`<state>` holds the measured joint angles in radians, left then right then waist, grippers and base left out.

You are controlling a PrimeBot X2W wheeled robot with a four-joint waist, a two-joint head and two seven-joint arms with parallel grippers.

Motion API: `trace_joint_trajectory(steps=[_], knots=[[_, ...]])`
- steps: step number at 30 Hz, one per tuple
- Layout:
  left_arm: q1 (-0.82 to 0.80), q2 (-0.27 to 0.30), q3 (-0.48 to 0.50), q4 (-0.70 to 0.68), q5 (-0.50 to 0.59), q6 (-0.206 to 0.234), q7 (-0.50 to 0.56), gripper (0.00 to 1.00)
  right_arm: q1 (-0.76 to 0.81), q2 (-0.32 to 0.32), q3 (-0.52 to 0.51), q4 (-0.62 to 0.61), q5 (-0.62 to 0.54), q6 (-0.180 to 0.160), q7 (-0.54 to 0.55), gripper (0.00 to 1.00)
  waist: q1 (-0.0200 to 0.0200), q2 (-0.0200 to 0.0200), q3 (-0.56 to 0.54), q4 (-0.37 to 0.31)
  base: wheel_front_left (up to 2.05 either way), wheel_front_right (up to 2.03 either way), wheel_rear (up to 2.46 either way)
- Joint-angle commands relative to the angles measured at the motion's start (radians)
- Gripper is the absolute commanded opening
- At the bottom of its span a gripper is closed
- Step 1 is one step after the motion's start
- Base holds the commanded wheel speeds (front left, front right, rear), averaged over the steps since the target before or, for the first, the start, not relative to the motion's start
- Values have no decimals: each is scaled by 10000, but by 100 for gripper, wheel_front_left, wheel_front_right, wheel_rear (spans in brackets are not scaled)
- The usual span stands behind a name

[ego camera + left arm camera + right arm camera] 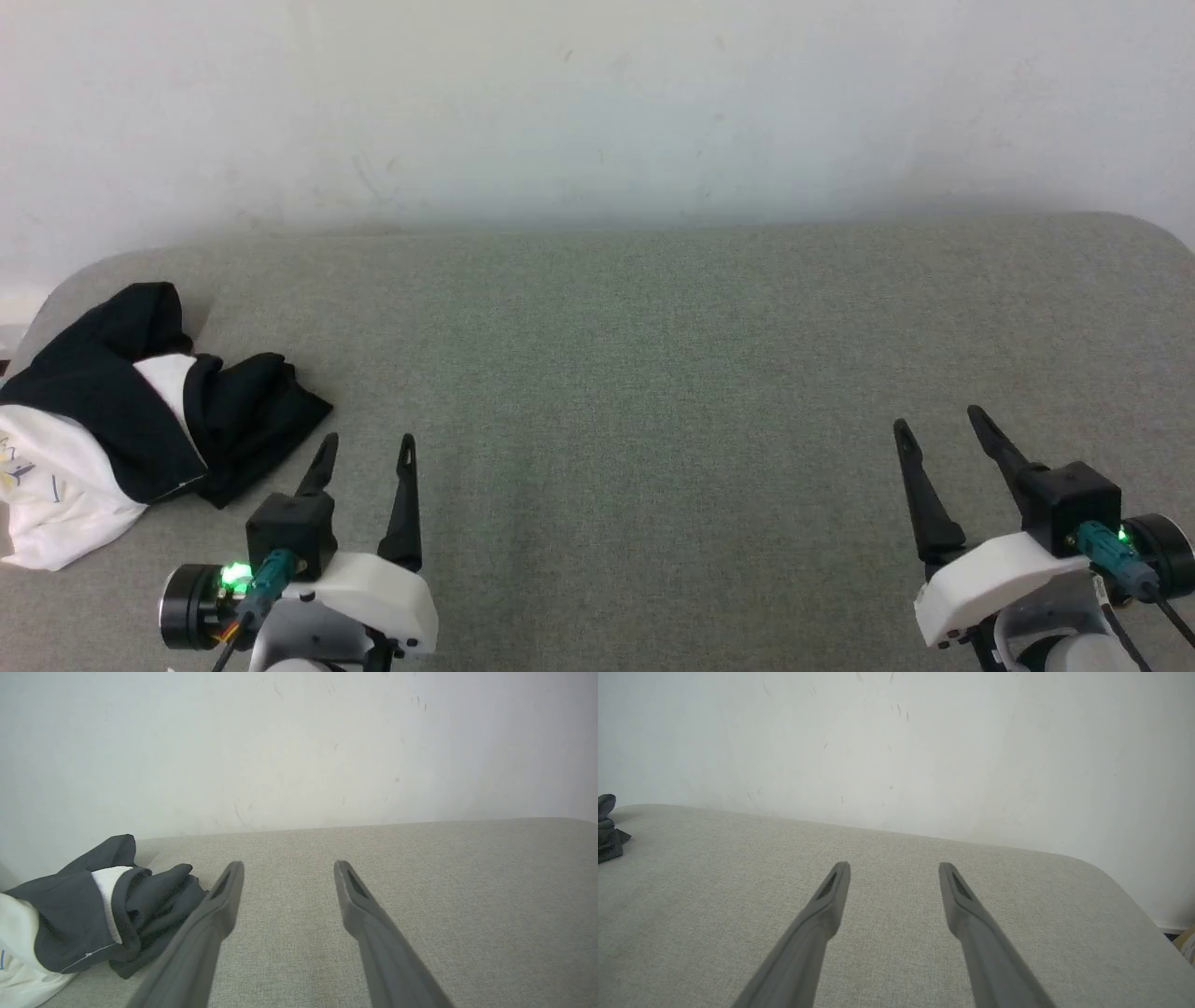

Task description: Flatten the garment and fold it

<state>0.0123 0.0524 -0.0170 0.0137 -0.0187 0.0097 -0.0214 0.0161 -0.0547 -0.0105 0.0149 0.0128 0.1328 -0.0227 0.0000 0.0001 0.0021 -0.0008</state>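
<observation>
The garment point(121, 420) lies crumpled in a heap at the far left of the grey-green cushioned surface point(635, 373), black sleeves bunched over white cloth with a small print at the left edge. My left gripper point(366, 448) stands open just right of the heap, empty, not touching it. In the left wrist view the garment point(93, 910) sits left of my open left gripper point(287, 868). My right gripper point(938, 425) is open and empty far to the right. In the right wrist view my right gripper point(893, 868) is also open, and a black corner of the garment point(607, 830) shows at the left edge.
A pale wall point(597, 103) rises right behind the surface. The surface has rounded far corners point(1148, 233) and drops off at the right point(1153, 914). A wide bare stretch of the surface lies between the two grippers.
</observation>
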Motion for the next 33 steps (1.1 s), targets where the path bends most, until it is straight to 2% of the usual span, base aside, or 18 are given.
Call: trace_joint_trajectory(steps=[1,17,33], knots=[[50,-3,-46,46,-117,27,-117,100,19,6,-44,35,84,-3,-109,100,0,-1,2,1,0,0,0],[80,-6,-176,172,-369,60,-452,100,56,12,13,83,89,-5,-443,100,0,-1,27,148,0,0,0],[208,-9,-220,135,-542,160,-786,100,172,17,90,155,148,-8,-776,100,0,-1,-19,815,0,0,0]])
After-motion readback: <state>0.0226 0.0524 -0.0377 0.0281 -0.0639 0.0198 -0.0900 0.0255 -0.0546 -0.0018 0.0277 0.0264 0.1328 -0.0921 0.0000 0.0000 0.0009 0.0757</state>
